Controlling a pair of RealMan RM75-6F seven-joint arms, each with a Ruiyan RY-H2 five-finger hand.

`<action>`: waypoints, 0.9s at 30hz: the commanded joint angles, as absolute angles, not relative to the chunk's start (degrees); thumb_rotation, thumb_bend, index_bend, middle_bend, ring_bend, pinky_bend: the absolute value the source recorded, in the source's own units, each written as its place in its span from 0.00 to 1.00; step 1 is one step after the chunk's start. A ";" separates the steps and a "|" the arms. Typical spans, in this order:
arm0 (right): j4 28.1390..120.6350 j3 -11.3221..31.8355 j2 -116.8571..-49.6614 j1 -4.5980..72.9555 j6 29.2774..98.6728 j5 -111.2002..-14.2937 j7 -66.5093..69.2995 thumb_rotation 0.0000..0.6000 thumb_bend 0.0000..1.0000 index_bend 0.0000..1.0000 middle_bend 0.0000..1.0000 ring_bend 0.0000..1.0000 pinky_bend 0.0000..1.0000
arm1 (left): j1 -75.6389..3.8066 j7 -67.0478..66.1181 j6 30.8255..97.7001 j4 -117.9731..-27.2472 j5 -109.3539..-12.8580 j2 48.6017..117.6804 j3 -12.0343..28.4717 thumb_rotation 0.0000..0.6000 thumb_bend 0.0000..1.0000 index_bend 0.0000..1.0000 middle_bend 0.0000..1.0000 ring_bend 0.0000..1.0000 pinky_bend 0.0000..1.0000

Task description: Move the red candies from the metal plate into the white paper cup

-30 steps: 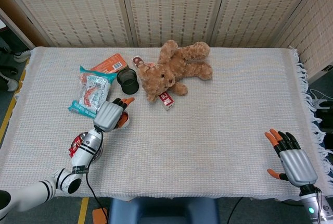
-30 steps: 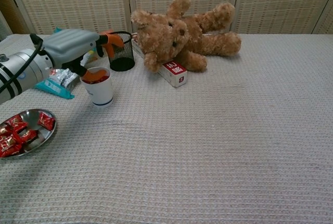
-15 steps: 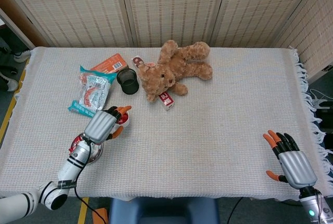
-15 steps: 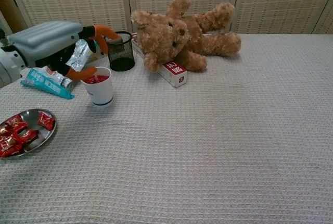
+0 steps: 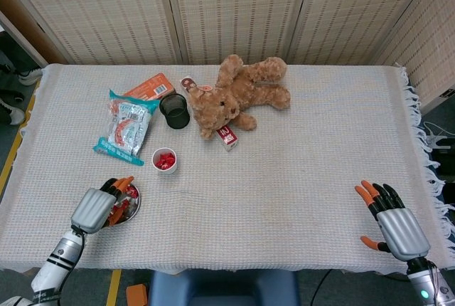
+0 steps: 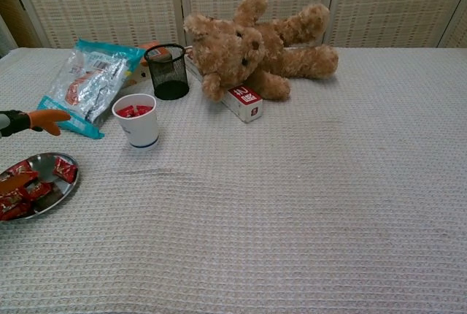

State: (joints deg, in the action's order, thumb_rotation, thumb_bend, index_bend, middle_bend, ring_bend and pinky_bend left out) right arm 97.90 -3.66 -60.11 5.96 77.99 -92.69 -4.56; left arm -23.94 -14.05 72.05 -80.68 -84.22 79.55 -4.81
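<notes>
Left hand: the left hand [image 5: 94,208] hangs over the near-left part of the table, above the metal plate [image 6: 64,188]; its orange-tipped fingers [image 5: 125,182] reach out over the plate's far side, loosely spread, nothing visibly between them; whether they touch the candies below cannot be told
Red candies on plate: several red candies [image 6: 22,186] lie in the plate, mostly under and just beside the left hand's fingers; in the chest view two orange digits show at the left edge, one beyond the plate and one over it
White paper cup: the white paper cup [image 5: 164,160] stands upright beyond the plate, apart from the hand, with red candies in the cup [image 6: 134,110] showing at its mouth
Right hand: the right hand [image 5: 394,225] hovers near the near-right table edge, fingers fanned wide apart and holding nothing, well apart from plate and cup
Table: a pale woven cloth [image 5: 298,171] covers it
Other things: a snack bag [image 5: 125,125] lies beyond the cup; a black mesh cup [image 6: 167,71] stands next to it; a teddy bear [image 5: 240,94] lies behind, its arm on a small red and white box [image 6: 245,102]
</notes>
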 commanded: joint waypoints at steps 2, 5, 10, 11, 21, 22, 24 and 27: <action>97.92 -3.68 -60.18 6.06 77.80 -92.67 -4.67 1.00 0.05 0.00 0.00 0.00 0.00 | -22.61 -17.58 70.32 -77.99 -81.81 80.69 -4.78 1.00 0.37 0.01 0.12 0.14 0.78; 97.90 -3.60 -60.17 6.02 77.90 -92.50 -4.64 1.00 0.05 0.00 0.00 0.00 0.00 | -22.25 -19.17 68.83 -77.19 -80.52 81.19 -4.72 1.00 0.37 0.03 0.11 0.14 0.80; 97.89 -3.61 -60.16 6.04 77.72 -92.31 -4.75 1.00 0.05 0.00 0.00 0.00 0.00 | -22.24 -22.14 65.72 -76.78 -78.94 81.57 -5.02 1.00 0.37 0.05 0.11 0.14 0.82; 97.91 -3.61 -60.16 6.03 77.72 -92.30 -4.77 1.00 0.05 0.00 0.00 0.00 0.00 | -22.28 -22.93 65.38 -76.79 -78.80 81.66 -5.04 1.00 0.37 0.06 0.11 0.14 0.82; 97.97 -3.64 -60.08 5.98 77.85 -92.39 -4.70 1.00 0.05 0.00 0.00 0.00 0.00 | -21.67 -29.85 66.20 -75.54 -79.32 83.74 -4.70 1.00 0.37 0.22 0.19 0.24 0.86; 97.97 -3.65 -60.07 5.98 77.85 -92.39 -4.69 1.00 0.05 0.00 0.00 0.00 0.00 | -21.64 -29.90 66.44 -75.35 -79.58 83.98 -4.60 1.00 0.37 0.24 0.20 0.26 0.87; 97.96 -3.64 -60.06 5.99 77.83 -92.38 -4.65 1.00 0.05 0.00 0.00 0.00 0.00 | -21.55 -29.83 66.95 -74.70 -80.20 84.51 -4.42 1.00 0.37 0.26 0.24 0.30 0.88; 97.96 -3.67 -60.02 6.00 77.81 -92.42 -4.56 1.00 0.05 0.00 0.00 0.00 0.00 | -21.46 -29.92 67.42 -73.87 -80.86 85.10 -4.21 1.00 0.37 0.30 0.28 0.34 0.90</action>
State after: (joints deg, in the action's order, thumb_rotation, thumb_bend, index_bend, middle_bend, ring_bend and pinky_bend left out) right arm 97.96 -3.67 -60.02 6.00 77.81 -92.42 -4.56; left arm -21.51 -29.89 67.27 -74.05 -80.70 84.94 -4.30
